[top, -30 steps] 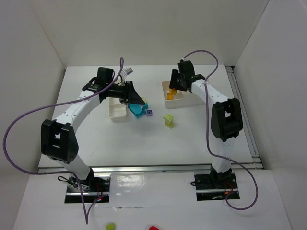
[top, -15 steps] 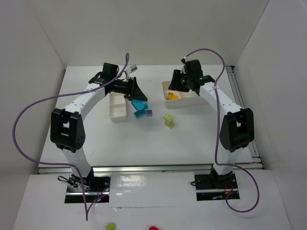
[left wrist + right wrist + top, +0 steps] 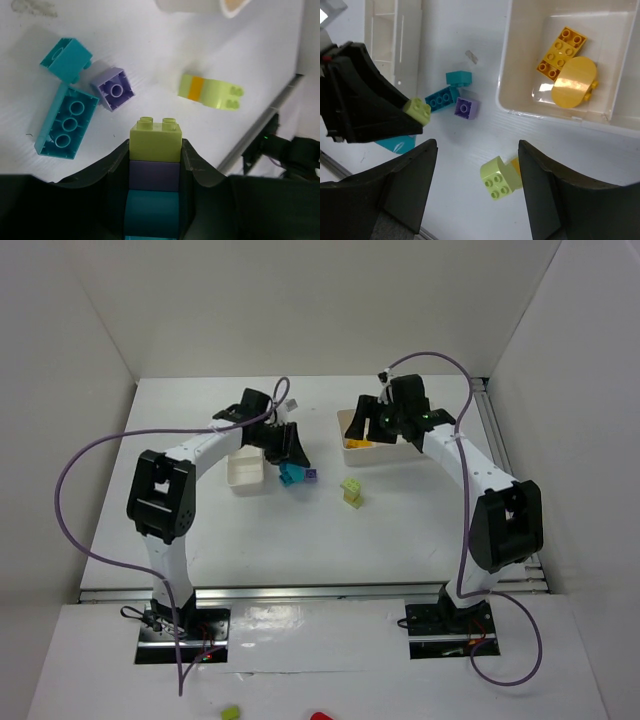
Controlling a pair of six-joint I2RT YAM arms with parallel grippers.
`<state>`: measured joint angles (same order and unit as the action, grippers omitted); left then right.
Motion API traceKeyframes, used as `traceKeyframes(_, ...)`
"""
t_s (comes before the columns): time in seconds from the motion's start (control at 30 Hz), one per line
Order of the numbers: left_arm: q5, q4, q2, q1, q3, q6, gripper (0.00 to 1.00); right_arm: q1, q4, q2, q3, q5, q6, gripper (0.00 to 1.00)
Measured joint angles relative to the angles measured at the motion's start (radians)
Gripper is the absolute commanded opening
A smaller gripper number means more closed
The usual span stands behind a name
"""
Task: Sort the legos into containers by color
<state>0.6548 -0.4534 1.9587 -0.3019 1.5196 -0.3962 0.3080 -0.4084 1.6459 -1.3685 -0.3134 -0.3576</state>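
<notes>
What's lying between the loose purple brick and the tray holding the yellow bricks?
Nothing; the right wrist view shows only bare white table between the purple brick and the tray.

Yel. legos [image 3: 562, 45] in wide tray [image 3: 517, 102]; teal, purple, lime bricks [image 3: 466, 108] loose; tricolour stack [image 3: 155, 170] gripped

2 white trays: narrow tray [image 3: 395, 40], wide tray [image 3: 527, 45].
2 yellow-orange bricks in the wide one: studded brick [image 3: 561, 52], rounded brick [image 3: 574, 85].
Loose on the tabletop [image 3: 480, 20]:
- 2 teal: small teal brick [image 3: 65, 59], long teal brick [image 3: 67, 122]
- 1 purple brick [image 3: 115, 90]
- 1 lime-and-orange stack [image 3: 212, 92]; piece count unclear

1 three-brick stack [image 3: 155, 175], lime, purple, teal, clamped in the left tool [image 3: 155, 145].
2 tools; right tool [image 3: 476, 145] spread, nothing in it.
</notes>
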Motion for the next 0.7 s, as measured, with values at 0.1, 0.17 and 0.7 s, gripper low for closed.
traceKeyframes(0.1, -0.087, 0.003, 0.000, -0.037, -0.046, -0.005, 0.00, 0.000, -0.003, 0.000, 0.000, 0.030, -0.001, 0.74)
traceKeyframes(0.17, -0.138, 0.004, 0.000, -0.058, -0.076, -0.028, 0.00, 0.000, -0.004, 0.000, 0.000, 0.045, -0.001, 0.74)
traceKeyframes(0.7, 0.129, 0.492, -0.133, 0.151, -0.168, -0.537, 0.00, 0.038, 0.295, -0.070, 0.230, -0.301, -0.206, 0.80)
